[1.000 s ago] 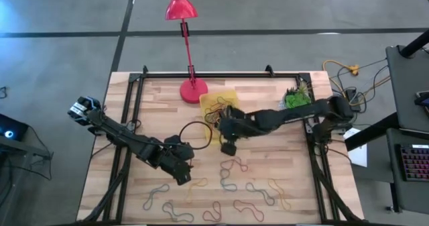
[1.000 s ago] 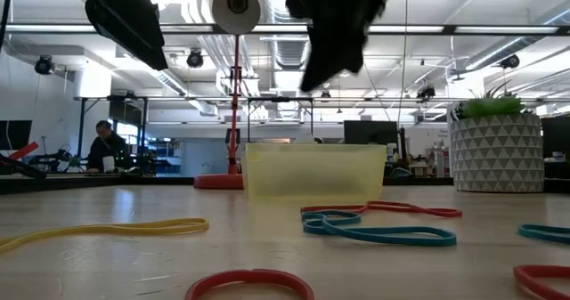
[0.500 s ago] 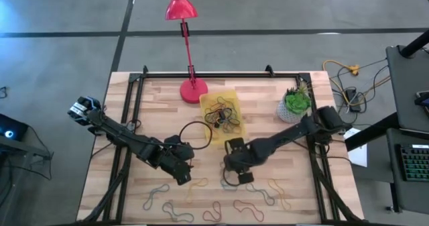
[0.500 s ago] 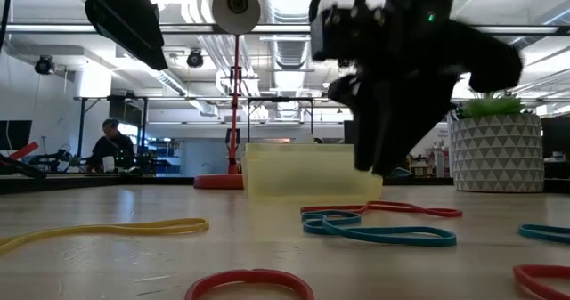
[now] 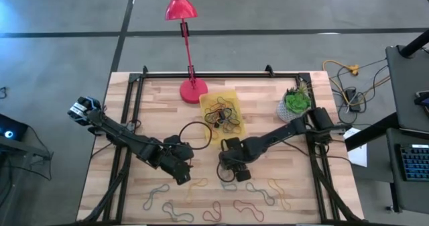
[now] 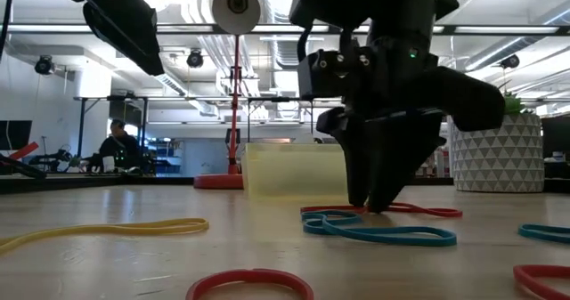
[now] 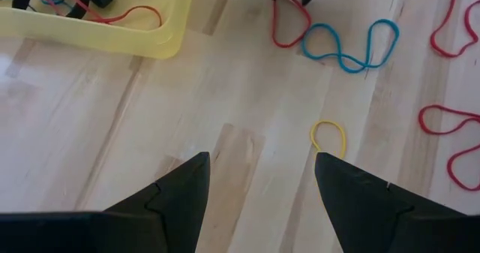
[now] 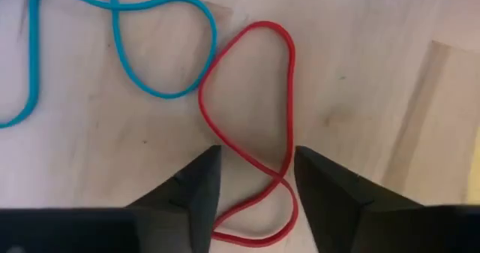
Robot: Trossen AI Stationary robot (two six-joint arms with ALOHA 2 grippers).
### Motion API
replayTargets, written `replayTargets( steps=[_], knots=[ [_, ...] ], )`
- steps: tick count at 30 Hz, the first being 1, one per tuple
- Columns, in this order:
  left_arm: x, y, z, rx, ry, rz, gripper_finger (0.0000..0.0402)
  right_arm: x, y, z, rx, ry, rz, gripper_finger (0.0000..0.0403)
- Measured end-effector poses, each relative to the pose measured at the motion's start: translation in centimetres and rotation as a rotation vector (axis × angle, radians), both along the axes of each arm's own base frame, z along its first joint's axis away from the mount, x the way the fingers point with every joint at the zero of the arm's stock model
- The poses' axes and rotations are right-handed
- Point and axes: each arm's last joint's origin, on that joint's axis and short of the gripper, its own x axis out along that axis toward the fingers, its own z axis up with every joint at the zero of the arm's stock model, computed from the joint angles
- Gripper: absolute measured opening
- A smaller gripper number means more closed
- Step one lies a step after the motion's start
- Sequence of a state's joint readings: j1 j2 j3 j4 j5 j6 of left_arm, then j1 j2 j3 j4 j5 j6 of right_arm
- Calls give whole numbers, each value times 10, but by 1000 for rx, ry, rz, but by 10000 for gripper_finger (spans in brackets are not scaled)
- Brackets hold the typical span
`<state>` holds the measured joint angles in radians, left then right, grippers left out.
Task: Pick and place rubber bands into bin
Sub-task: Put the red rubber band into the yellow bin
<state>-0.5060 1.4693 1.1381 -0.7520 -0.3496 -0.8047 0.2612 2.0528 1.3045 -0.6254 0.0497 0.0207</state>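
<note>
Left gripper (image 5: 182, 174): hangs over bare table (image 5: 268, 105), jaws wide, holding nothing.
Loose bands (image 5: 221, 209): strewn along the table's near edge.
Bin (image 5: 231, 94): just right of the lamp base (image 5: 194, 90), a tangle of bands inside.
Right gripper (image 5: 228, 174): tips down at the table, jaws partly apart, straddling a red band (image 8: 251, 118) beside a blue band (image 8: 150, 50), not yet pinched.

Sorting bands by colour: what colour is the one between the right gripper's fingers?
Red, clearest in the right wrist view.
</note>
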Motion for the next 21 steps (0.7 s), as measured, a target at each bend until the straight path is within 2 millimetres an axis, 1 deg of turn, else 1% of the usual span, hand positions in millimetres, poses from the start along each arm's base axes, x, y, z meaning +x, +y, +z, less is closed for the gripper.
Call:
replayTargets(
  steps=[7, 8, 11, 13, 17, 18, 21],
  knots=[
    [0, 0, 0, 0, 0, 0, 226, 5, -24, -4, 23, 20, -35, 27],
    [0, 0, 0, 0, 0, 0, 226, 5, -27, -5, 25, 26, -42, 18],
    [-1, 0, -1, 5, 9, 0, 226, 5, -34, -6, 54, 47, -60, 10],
    [-2, 1, -1, 11, 19, 0, 226, 4, -35, 0, 70, 44, -80, 8],
    [-2, 1, -1, 17, 17, 3, 226, 3, -35, 29, 108, -8, -129, 8],
    [-1, 1, -1, 22, 15, 7, 226, 3, -35, 41, 120, -40, -150, 8],
    [-1, 2, -1, 38, 6, 15, 226, 0, -36, 95, 153, -198, -206, 8]
  ],
)
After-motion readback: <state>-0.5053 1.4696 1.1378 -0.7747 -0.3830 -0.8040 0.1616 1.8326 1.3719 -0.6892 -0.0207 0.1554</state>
